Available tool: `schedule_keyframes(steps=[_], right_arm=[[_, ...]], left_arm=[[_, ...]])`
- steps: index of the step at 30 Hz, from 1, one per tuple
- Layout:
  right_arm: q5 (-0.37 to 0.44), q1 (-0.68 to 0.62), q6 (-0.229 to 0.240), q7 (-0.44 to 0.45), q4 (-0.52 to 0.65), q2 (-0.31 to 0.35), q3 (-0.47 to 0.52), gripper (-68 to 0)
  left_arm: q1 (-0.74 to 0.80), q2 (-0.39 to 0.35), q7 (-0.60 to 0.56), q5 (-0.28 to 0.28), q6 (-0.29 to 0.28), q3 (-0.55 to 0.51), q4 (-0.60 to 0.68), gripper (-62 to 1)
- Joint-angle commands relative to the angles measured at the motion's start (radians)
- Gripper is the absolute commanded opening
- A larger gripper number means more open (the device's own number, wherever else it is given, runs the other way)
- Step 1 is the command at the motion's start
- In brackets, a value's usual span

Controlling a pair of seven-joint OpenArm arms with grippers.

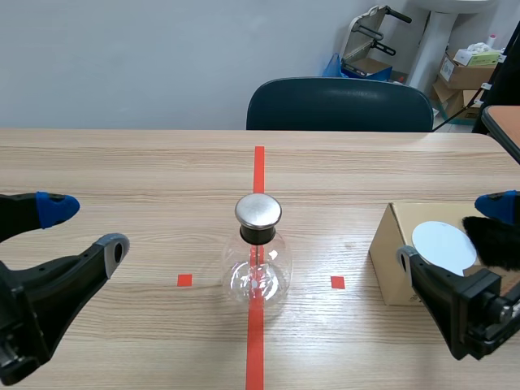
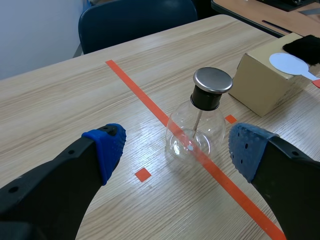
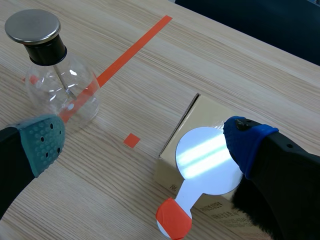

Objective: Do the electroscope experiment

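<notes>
The electroscope (image 1: 257, 262) is a clear glass flask with a black neck and a round metal cap, standing on the red tape line at the table's middle; it also shows as the flask (image 2: 197, 127) and flask (image 3: 57, 80). A cardboard box (image 1: 400, 260) at the right carries a white disc paddle (image 3: 205, 160) with an orange-taped handle and a black furry cloth (image 1: 496, 240). My left gripper (image 1: 77, 227) stands open, left of the flask. My right gripper (image 3: 145, 142) is open above the box, the paddle between its fingers, untouched.
A dark blue chair (image 1: 340, 104) stands behind the table's far edge. Cardboard boxes (image 1: 465, 73) and a cart sit on the floor at the back right. Small orange tape squares (image 1: 184, 280) flank the flask.
</notes>
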Motion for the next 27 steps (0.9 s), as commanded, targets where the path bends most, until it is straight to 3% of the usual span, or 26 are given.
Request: schedule_keyframes(steps=[1, 19, 27], right_arm=[[0.018, 0.009, 0.001, 0.006, 0.015, 0.0, 0.001, 0.4], [0.017, 0.009, 0.001, 0.002, 0.015, 0.0, 0.001, 0.4], [0.009, 0.009, 0.0, -0.056, 0.015, 0.0, 0.001, 0.4]], left_arm=[[0.002, 0.003, 0.005, -0.009, 0.003, -0.005, 0.014, -15.9], [0.002, 0.003, 0.063, -0.003, 0.002, -0.005, 0.014, -15.9], [0.002, 0.003, 0.064, -0.002, 0.01, -0.005, 0.014, -15.9]])
